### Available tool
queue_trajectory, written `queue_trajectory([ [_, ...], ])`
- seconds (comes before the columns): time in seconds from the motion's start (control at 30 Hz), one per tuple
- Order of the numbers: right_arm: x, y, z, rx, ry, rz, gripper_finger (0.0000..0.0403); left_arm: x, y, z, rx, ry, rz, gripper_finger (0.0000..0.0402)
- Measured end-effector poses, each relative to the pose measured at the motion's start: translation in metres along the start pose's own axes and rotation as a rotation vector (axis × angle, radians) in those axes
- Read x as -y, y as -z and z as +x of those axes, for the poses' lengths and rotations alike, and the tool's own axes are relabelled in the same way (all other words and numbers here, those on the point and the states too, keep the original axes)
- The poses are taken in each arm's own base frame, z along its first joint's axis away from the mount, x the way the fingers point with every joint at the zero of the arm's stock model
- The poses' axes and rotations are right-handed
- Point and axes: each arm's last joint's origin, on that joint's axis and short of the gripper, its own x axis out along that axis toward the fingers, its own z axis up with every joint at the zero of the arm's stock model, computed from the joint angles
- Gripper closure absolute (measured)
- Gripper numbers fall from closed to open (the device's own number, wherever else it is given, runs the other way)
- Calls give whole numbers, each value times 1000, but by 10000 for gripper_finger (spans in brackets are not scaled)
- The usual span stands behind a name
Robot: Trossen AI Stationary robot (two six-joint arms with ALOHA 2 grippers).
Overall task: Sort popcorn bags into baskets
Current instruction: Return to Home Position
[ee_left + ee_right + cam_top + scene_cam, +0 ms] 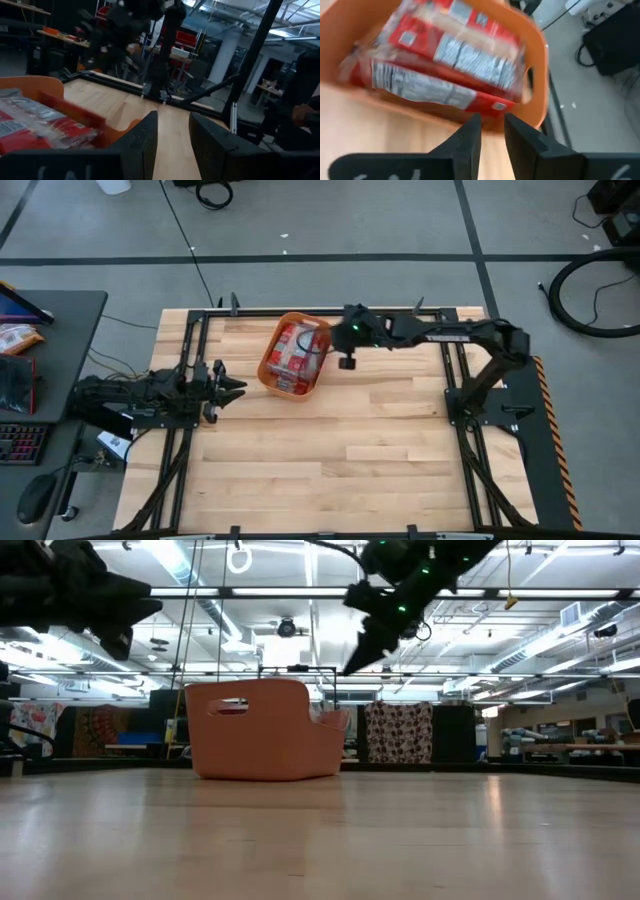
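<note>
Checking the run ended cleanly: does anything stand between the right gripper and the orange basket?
Nothing visible does. The right gripper hovers, empty, beside the rim of the basket; the popcorn bags lie inside. The left gripper waits at the left of the table.

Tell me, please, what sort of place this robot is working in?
Most likely a robotics lab in a large industrial hall: bare ceiling ducts overhead, a looped cable on the grey floor, and a keyboard on a desk beside the wooden table.
</note>
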Motion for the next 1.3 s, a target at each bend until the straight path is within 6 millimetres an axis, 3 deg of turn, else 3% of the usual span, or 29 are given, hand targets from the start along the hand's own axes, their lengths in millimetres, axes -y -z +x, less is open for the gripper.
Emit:
queue_trajectory([
  [0.37,-45,45,-53,208,-12,204,317,-1,2,0,-4,-6,45,285],
  [0.67,-71,99,-79,384,-67,356,317,1,2,0,-10,4,94,285],
  [0.93,-77,159,-98,500,-59,579,318,2,3,0,-3,-36,195,285],
  [1.3,-76,196,-125,600,74,698,355,2,3,0,-2,-49,218,285],
])
